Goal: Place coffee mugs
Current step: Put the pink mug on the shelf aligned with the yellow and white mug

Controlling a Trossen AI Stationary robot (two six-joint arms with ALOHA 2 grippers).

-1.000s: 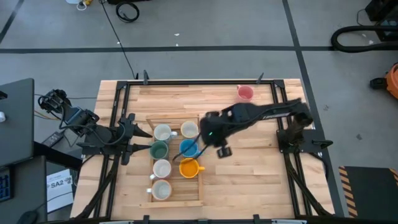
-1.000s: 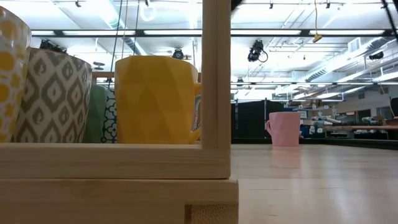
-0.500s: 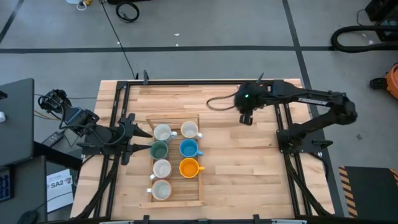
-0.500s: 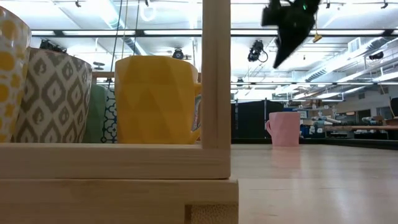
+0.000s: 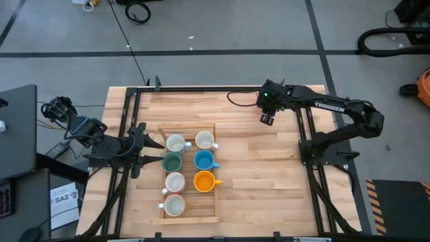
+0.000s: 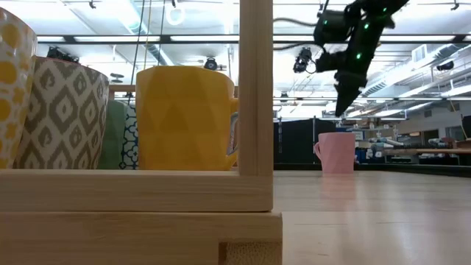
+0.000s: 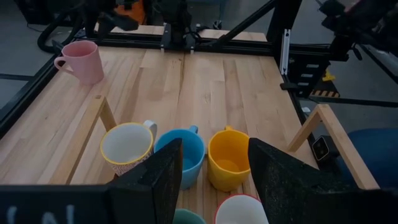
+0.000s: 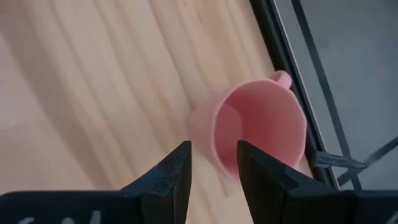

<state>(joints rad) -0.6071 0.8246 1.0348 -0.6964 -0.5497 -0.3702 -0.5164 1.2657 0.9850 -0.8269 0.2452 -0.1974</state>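
Seven mugs sit in wooden tray (image 5: 159,176) at table (image 5: 255,181) centre. Pink mug (image 8: 258,127) alone outside, far corner of table. Right gripper (image 5: 267,118) hovers above it, jaws parted, empty. Left gripper (image 7: 214,171) parked beside tray, jaws parted. One placement left, I reckon.

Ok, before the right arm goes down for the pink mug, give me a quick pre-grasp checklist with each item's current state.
1. Right gripper above the pink mug: ok, it hangs over it.
2. Right fingers open: ok, gap visible.
3. Pink mug upright, standing free: ok.
4. Fingers straddling the mug wall: cannot tell yet.
5. Free slot in the wooden tray: ok, the spot near its front right corner is bare, seven mugs in.
6. Left gripper out of the way: ok, beside the tray.
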